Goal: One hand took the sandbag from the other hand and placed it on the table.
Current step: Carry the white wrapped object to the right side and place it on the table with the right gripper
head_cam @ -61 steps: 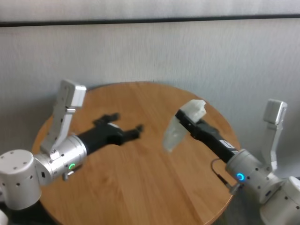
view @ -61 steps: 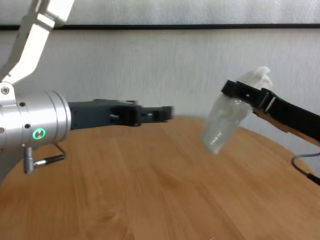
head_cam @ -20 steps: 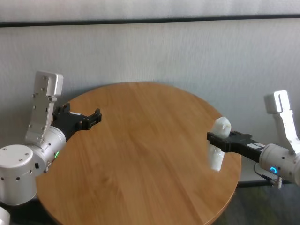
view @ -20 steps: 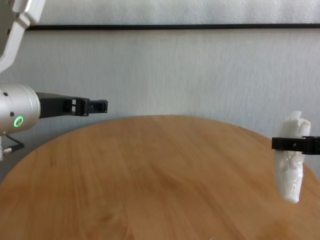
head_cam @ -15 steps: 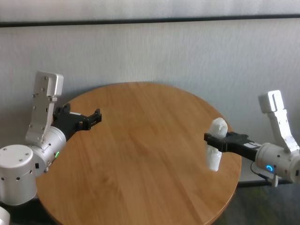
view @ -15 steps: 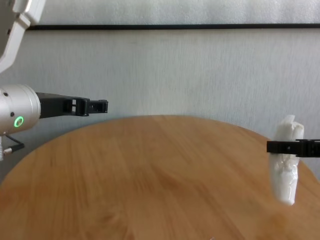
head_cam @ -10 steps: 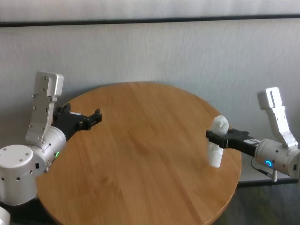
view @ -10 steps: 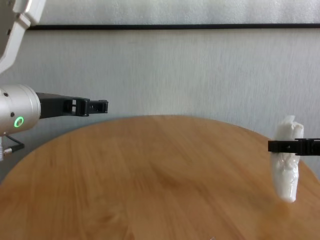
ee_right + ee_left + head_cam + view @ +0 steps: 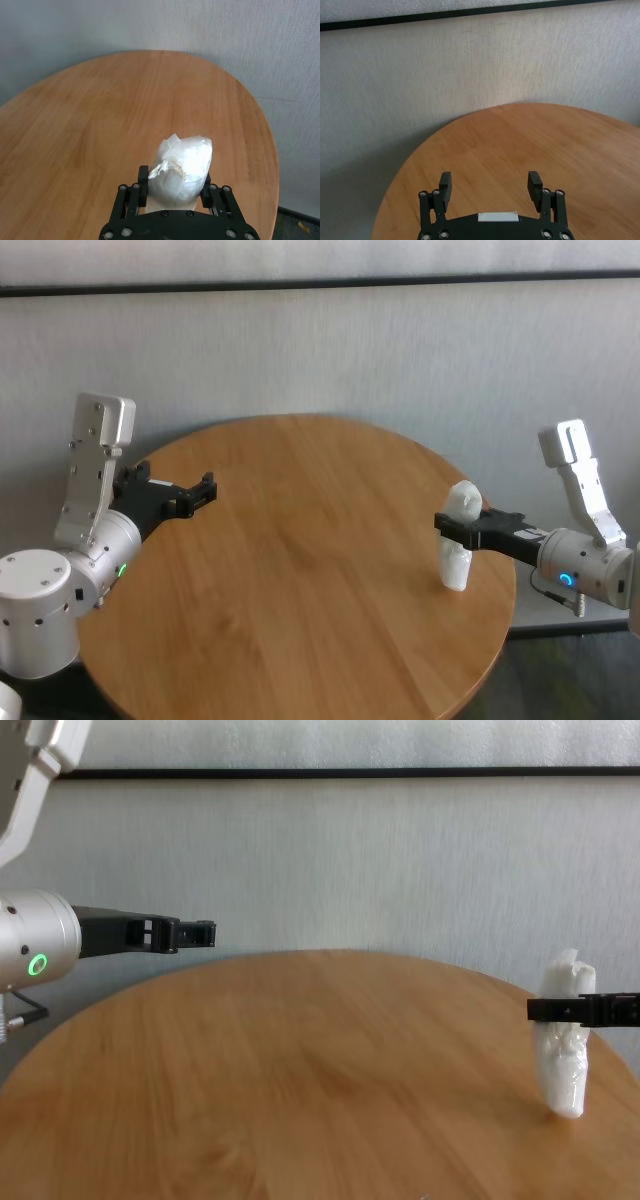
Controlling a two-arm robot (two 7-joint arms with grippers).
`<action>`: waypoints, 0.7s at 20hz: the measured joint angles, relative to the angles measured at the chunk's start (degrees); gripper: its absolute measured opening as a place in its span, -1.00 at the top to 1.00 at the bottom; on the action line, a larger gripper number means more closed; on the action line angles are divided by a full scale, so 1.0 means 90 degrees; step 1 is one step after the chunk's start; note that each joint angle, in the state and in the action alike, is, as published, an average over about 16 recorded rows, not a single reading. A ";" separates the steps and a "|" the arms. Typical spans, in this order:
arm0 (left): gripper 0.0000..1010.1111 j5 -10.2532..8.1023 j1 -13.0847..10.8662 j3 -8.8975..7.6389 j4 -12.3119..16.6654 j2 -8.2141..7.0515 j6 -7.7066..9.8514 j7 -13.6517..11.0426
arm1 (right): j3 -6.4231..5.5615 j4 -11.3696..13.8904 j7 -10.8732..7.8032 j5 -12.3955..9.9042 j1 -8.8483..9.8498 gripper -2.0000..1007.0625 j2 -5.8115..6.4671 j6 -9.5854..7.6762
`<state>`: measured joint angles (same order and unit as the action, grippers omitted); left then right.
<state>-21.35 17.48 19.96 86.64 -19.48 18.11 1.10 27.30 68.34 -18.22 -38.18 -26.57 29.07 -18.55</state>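
A pale grey, finely textured wall [image 9: 330, 350] fills the background behind the round worktop [image 9: 300, 570]. A thin black horizontal strip [image 9: 320, 282] runs across the wall near its top, with a lighter band [image 9: 320, 258] above it. Dark grey floor [image 9: 570, 680] shows at the lower right.

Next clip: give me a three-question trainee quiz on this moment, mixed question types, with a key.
1. True or false: the white crinkled sandbag hangs upright, clamped between the fingers of the blue-lit black right gripper.
2. Multiple choice: where is the green-lit black left gripper? A) gripping the sandbag B) open and empty over the left rim of the round light-brown wooden table C) resting shut at the table's middle
3. Fill in: the sandbag is near the table's ____ edge.

Key: 1 true; 2 B; 3 right. Whether the sandbag's lower end already touches the wood cannot be told from these views.
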 joint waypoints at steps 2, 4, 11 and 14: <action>-0.98 -0.0001 0.0000 0.0001 0.0000 -0.0001 -0.0001 0.0001 | 0.0010 -0.0037 -0.0025 0.0018 -0.0025 -0.17 -0.0013 0.0013; -0.98 -0.0002 0.0000 0.0002 0.0000 -0.0001 -0.0002 0.0002 | 0.0018 -0.0055 -0.0034 0.0028 -0.0038 -0.21 -0.0020 0.0018; -0.98 -0.0004 -0.0001 0.0006 0.0000 -0.0002 -0.0004 0.0003 | 0.0008 -0.0030 -0.0015 0.0012 -0.0017 -0.47 -0.0015 0.0028; -0.98 -0.0004 -0.0001 0.0007 0.0000 -0.0002 -0.0005 0.0003 | 0.0002 -0.0016 -0.0009 0.0003 -0.0006 -0.63 -0.0011 0.0032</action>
<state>-21.39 17.47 20.02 86.64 -19.51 18.07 1.12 27.31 68.19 -18.31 -38.15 -26.63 28.97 -18.26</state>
